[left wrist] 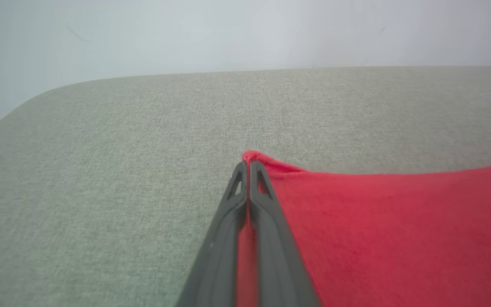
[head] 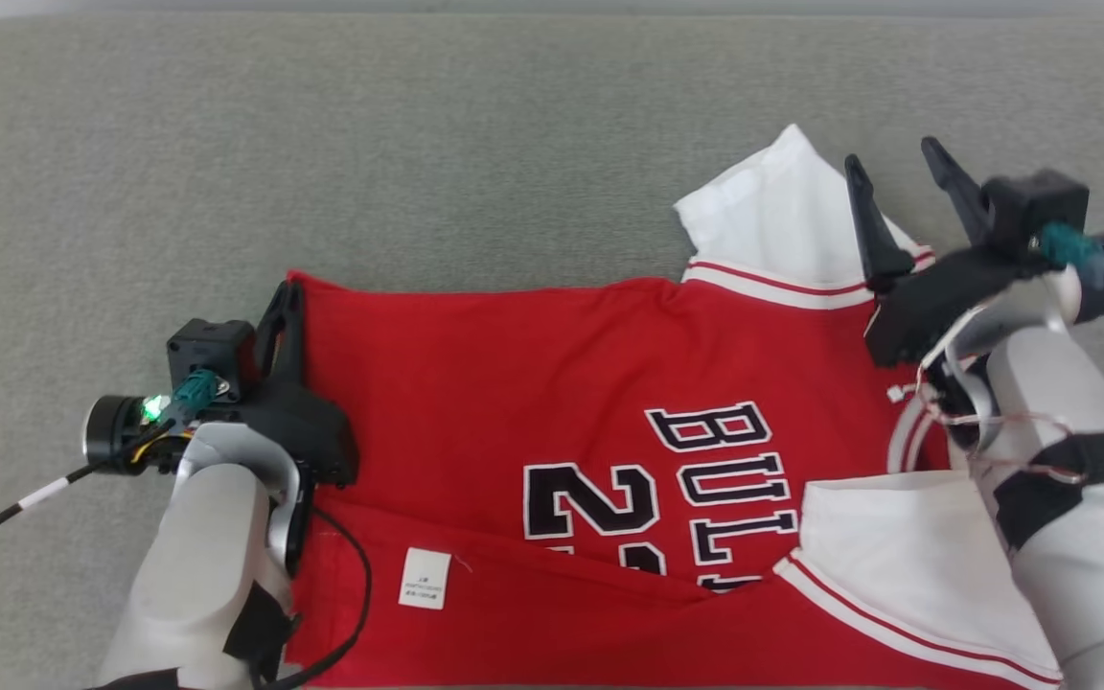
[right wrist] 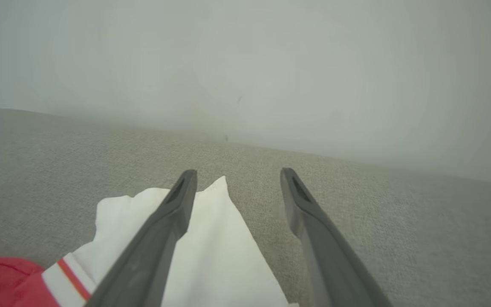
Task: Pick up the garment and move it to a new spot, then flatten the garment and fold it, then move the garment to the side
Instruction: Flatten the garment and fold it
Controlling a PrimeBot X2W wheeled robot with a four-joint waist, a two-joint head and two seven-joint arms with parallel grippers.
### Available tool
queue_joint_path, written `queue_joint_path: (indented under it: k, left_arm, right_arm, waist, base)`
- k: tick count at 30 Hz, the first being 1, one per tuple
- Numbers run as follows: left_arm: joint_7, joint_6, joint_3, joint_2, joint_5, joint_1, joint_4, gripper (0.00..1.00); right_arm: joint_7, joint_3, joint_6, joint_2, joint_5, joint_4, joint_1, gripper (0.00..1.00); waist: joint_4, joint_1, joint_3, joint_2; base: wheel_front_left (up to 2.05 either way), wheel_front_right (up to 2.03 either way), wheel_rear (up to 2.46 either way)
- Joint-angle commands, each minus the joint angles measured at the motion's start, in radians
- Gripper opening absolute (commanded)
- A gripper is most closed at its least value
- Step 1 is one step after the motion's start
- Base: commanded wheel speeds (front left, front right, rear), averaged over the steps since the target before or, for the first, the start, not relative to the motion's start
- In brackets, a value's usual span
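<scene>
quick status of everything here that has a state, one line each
jersey, lying printed side up on the grey surface, not flat
far white sleeve, rumpled, sticking out past the red body
left gripper, shut on the jersey's red corner
right gripper, open, holding nothing

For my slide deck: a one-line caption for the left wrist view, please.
Left gripper shut on a corner of the red knit jersey, lying on grey woven upholstery.
</scene>
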Motion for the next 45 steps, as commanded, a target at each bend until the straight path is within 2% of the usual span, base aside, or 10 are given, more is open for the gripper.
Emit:
queue_joint_path:
  k: [1,10,16,17,19,21,22,23,34,45]
  left_arm:
    - [-0.003,0.000,-0.004,-0.004,0.002,0.011,-0.018,0.00]
    - [-0.003,-0.005,-0.060,-0.025,-0.018,0.015,-0.086,0.00]
    - [-0.003,0.000,-0.112,-0.027,-0.065,0.017,-0.114,0.00]
    - [-0.003,0.003,-0.120,-0.027,-0.073,0.017,-0.117,0.00]
    - [-0.003,0.009,-0.134,-0.027,-0.081,0.014,-0.125,0.00]
    - [-0.003,0.016,-0.143,-0.027,-0.090,0.012,-0.130,0.00]
    - [-0.003,0.018,-0.147,-0.027,-0.093,0.011,-0.132,0.00]
    - [-0.003,0.018,-0.150,-0.027,-0.095,0.010,-0.134,0.00]
    - [-0.003,0.036,-0.101,-0.025,-0.066,0.034,-0.199,0.00]
    - [-0.003,0.022,-0.034,-0.010,-0.031,0.109,-0.242,0.00]
  right_arm:
    - [0.018,0.007,-0.003,-0.007,0.013,0.019,-0.026,1.00]
    - [0.160,0.080,-0.003,-0.039,0.022,0.188,-0.192,1.00]
    - [0.178,0.095,-0.003,-0.055,0.003,0.281,-0.244,0.96]
    - [0.176,0.099,-0.003,-0.059,-0.005,0.295,-0.251,0.88]
    - [0.168,0.099,-0.003,-0.058,-0.006,0.319,-0.260,0.49]
    - [0.159,0.101,-0.003,-0.057,-0.005,0.340,-0.267,0.36]
    - [0.154,0.100,-0.003,-0.059,-0.006,0.352,-0.270,0.10]
    - [0.149,0.097,-0.003,-0.062,-0.005,0.364,-0.271,0.00]
    - [-0.075,0.020,-0.003,-0.074,-0.053,0.417,-0.322,0.00]
    - [-0.124,-0.077,-0.003,-0.032,-0.066,0.325,-0.209,0.00]
  waist:
    - [0.038,0.0000,0.023,-0.0001]
    - [0.109,0.0000,0.075,-0.0001]
    - [0.127,0.0000,0.094,-0.0001]
    - [0.128,0.0000,0.096,-0.0001]
    - [0.131,0.0000,0.101,-0.0001]
    - [0.132,0.0000,0.107,-0.0001]
    - [0.132,0.0000,0.108,-0.0001]
    - [0.132,0.0000,0.109,-0.0001]
    - [0.107,0.0000,0.069,-0.0001]
    - [0.047,0.0000,-0.015,-0.0001]
  base:
    - [0.00,0.00,0.00]
    - [0.00,0.00,0.00]
    - [0.00,0.00,0.00]
    - [0.00,0.00,0.00]
    - [0.00,0.00,0.00]
    - [0.00,0.00,0.00]
    - [0.00,0.00,0.00]
    - [0.00,0.00,0.00]
    - [0.00,0.00,0.00]
    - [0.00,0.00,0.00]
